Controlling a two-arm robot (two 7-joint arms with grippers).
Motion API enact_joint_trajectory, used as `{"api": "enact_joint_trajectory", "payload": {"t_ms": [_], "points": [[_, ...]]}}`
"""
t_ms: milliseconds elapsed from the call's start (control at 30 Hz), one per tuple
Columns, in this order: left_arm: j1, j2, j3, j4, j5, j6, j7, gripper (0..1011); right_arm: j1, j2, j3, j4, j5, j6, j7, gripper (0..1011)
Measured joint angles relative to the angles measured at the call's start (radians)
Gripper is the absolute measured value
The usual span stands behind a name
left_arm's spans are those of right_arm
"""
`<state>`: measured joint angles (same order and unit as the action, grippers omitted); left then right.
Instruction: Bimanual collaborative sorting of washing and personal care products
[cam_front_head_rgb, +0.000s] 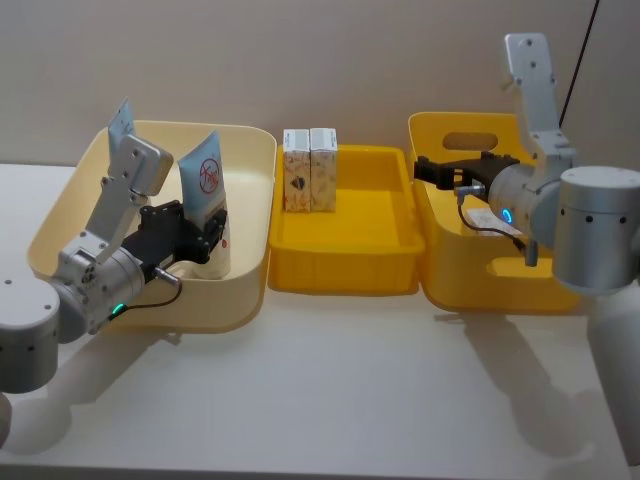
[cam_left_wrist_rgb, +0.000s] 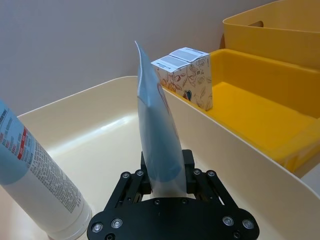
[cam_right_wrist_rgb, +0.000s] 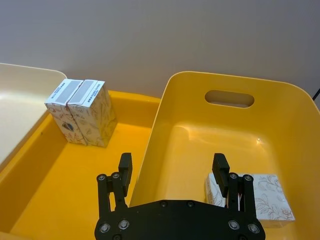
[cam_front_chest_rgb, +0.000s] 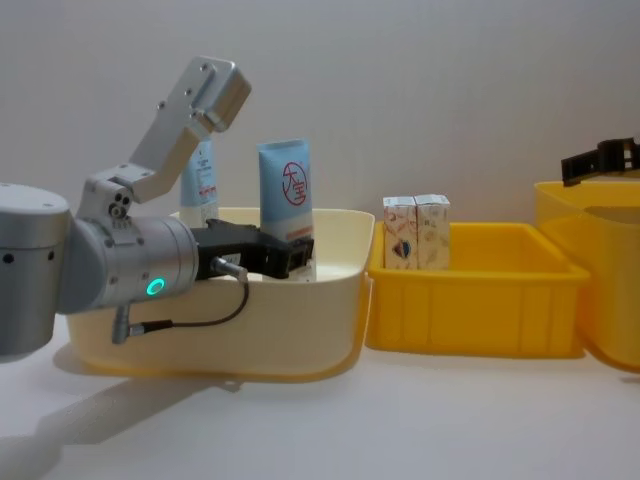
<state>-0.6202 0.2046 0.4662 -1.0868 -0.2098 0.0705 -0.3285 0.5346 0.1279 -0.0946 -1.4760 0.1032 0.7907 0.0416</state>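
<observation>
Left wrist view showed the pale blue-and-white flat-ended squeeze tube (cam_left_wrist_rgb: 159, 140) clenched low in the left claw (cam_left_wrist_rgb: 164, 172) inside the cream plastic bin (cam_left_wrist_rgb: 235, 150). Its long axis stood near vertical, crimped flat end up. The cap end was hidden, probably downward. That low, upright grip likely served to lift it clear of the bin wall. A second similar tube (cam_left_wrist_rgb: 35, 175) leaned beside it. Two small upright white cartons (cam_front_head_rgb: 310, 168) stood touching in the shallow yellow tray's (cam_front_head_rgb: 340, 270) back corner. The right claw (cam_right_wrist_rgb: 172, 161) hung released over the deep yellow bin (cam_right_wrist_rgb: 225, 77), above a flat-lying carton (cam_right_wrist_rgb: 260, 197). All bins sat on the white worktop (cam_front_head_rgb: 350, 380).
</observation>
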Motion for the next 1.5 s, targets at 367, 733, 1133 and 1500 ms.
{"api": "enact_joint_trajectory", "payload": {"t_ms": [367,733,1133,1500], "points": [[-0.092,-0.004,-0.009,0.181,-0.012,-0.11,-0.1,352,0.0,0.0,0.0,0.0,0.0,0.0,0.0,1001],[-0.286,-0.026,-0.007,0.541,-0.018,-0.32,-0.252,353,0.0,0.0,0.0,0.0,0.0,0.0,0.0,1001],[-0.271,0.034,-0.012,0.475,-0.015,-0.296,-0.27,351,0.0,0.0,0.0,0.0,0.0,0.0,0.0,1001],[-0.235,0.055,-0.018,0.403,-0.013,-0.265,-0.279,352,0.0,0.0,0.0,0.0,0.0,0.0,0.0,1001]]}}
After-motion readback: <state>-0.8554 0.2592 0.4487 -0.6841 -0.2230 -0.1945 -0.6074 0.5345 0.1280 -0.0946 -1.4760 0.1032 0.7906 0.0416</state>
